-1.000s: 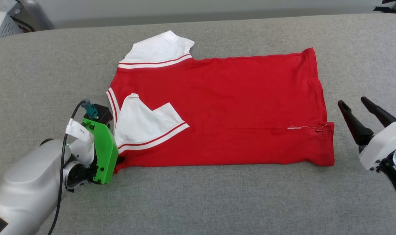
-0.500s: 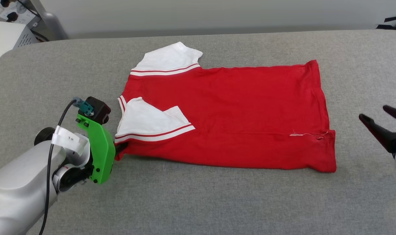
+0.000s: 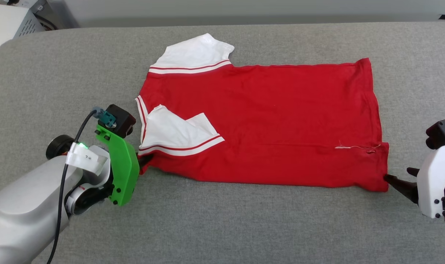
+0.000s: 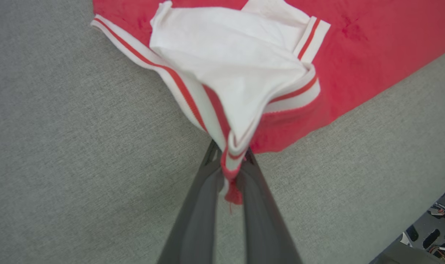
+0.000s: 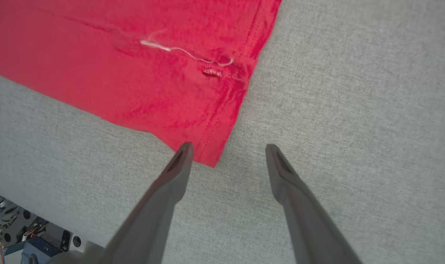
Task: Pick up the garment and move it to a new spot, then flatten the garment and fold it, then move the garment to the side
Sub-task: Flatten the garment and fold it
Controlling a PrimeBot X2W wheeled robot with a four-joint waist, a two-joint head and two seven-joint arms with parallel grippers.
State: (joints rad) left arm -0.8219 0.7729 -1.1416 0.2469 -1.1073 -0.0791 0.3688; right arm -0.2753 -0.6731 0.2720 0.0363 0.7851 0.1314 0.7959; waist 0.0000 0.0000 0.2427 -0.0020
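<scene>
Shirt [image 3: 266,121] spread on the grey table [image 3: 222,227], near corners being taken.
Left gripper [image 4: 228,157] pinches the bunched sleeve corner; right gripper [image 5: 226,148] gapes at the hem corner, seemingly just touching it. Best to straddle both layers fully before closing, then lift level.

Left claw [image 3: 145,160] mostly hidden by green bracket [image 3: 122,172]; right claw [image 3: 397,174] cut off at rt edge.

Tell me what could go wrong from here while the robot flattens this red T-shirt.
1. The left gripper pinches only a thin bunch of striped trim on the T-shirt; pulling may slip it free.
2. The open right gripper has the hem corner beside one fingertip, so closing might miss it.
</scene>
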